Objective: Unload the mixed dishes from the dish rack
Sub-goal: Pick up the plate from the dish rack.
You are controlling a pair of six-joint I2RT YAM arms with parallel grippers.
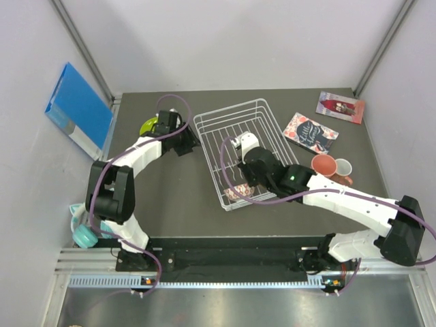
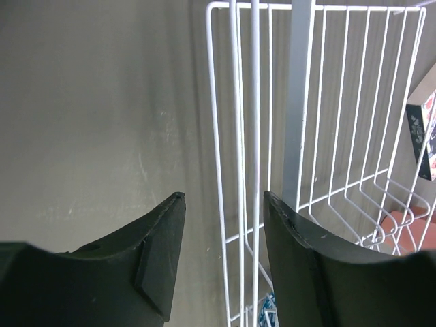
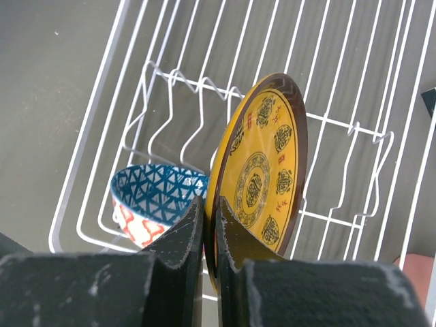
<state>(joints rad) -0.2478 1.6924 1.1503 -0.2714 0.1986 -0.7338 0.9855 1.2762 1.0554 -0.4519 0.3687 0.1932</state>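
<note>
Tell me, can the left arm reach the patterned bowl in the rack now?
Probably not easily: the right end effector, shut on the amber plate, crowds the bowl, and the left end effector sits outside the rack wall.

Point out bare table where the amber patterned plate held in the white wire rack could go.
Widest: dark table between the white wire dish rack and the left arm, down to the near edge. Crowded: right of the rack, with salmon mug, white mug and two printed booklets; the lime-green plate sits far left by the left gripper.
</note>
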